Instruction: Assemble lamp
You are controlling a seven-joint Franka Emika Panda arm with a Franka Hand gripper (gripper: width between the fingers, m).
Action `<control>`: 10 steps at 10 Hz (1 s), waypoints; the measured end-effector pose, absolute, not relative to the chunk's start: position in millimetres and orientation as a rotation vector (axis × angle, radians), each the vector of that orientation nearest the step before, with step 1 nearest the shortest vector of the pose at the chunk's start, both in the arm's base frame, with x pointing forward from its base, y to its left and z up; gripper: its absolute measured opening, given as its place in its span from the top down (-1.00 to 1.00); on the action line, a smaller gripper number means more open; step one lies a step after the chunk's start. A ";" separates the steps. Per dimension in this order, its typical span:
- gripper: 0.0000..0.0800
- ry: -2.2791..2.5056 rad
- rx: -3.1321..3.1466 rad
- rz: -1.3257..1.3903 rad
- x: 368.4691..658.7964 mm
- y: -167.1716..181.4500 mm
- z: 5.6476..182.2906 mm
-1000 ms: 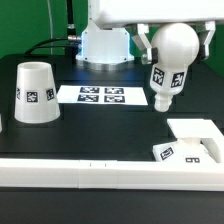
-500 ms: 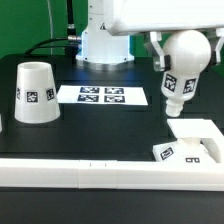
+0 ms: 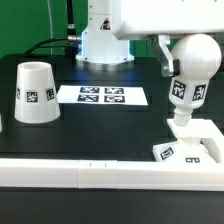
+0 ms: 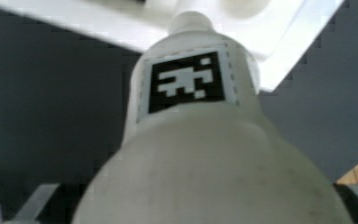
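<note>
The white bulb (image 3: 194,66) hangs stem-down in my gripper (image 3: 180,55), which is shut on its round head at the exterior view's right. Its stem tip is just above or touching the flat square base (image 3: 205,135) at the front right. In the wrist view the bulb (image 4: 194,130) fills the picture, its tag facing the camera and its stem pointing at the base (image 4: 247,30); my fingers show at its sides in the bottom corners. The tapered cone shade (image 3: 34,92) stands upright on the table at the exterior view's left, far from my gripper.
The marker board (image 3: 101,95) lies flat at the middle back. A long white rail (image 3: 90,170) runs along the table's front edge. The arm's white pedestal (image 3: 104,42) stands behind the marker board.
My gripper has carried the bulb toward the exterior view's right and lowered it, from left of the base to right over it, stem down.
</note>
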State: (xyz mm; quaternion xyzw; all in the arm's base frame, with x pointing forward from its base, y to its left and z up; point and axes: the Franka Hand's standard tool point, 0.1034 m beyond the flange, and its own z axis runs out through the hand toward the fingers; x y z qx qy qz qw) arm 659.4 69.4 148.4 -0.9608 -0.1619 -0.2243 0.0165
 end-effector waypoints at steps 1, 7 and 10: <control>-0.44 -0.497 -2.984 -0.739 652.4 68.6 143.0; -0.44 -0.473 -2.977 -0.700 645.3 81.1 137.3; -0.44 -0.472 -2.976 -0.699 645.0 81.9 137.4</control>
